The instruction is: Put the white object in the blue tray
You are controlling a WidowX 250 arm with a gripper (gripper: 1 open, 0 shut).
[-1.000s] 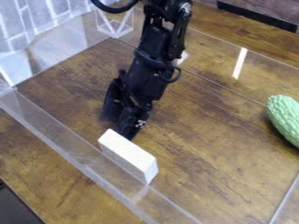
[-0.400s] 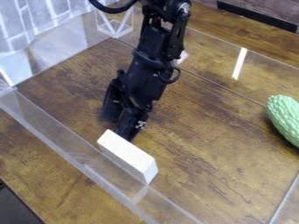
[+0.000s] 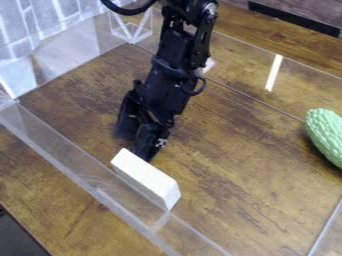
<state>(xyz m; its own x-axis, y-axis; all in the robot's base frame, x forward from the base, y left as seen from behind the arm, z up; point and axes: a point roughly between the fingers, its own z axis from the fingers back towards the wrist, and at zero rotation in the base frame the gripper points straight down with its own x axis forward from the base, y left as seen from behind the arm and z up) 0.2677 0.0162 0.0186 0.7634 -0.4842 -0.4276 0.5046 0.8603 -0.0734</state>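
Note:
The white object (image 3: 146,177), a plain brick-shaped block, lies on the wooden table near the front left, slanting from upper left to lower right. My black gripper (image 3: 139,137) hangs just above its far left end, pointing steeply down. The jaws stand open, and nothing is between them. Whether a fingertip touches the block's end I cannot tell. The blue tray is out of view.
A green bumpy oval object (image 3: 325,135) lies at the right edge. Clear plastic walls (image 3: 54,150) run along the front left and back of the wooden table (image 3: 241,170). The black arm (image 3: 183,50) rises toward the top centre.

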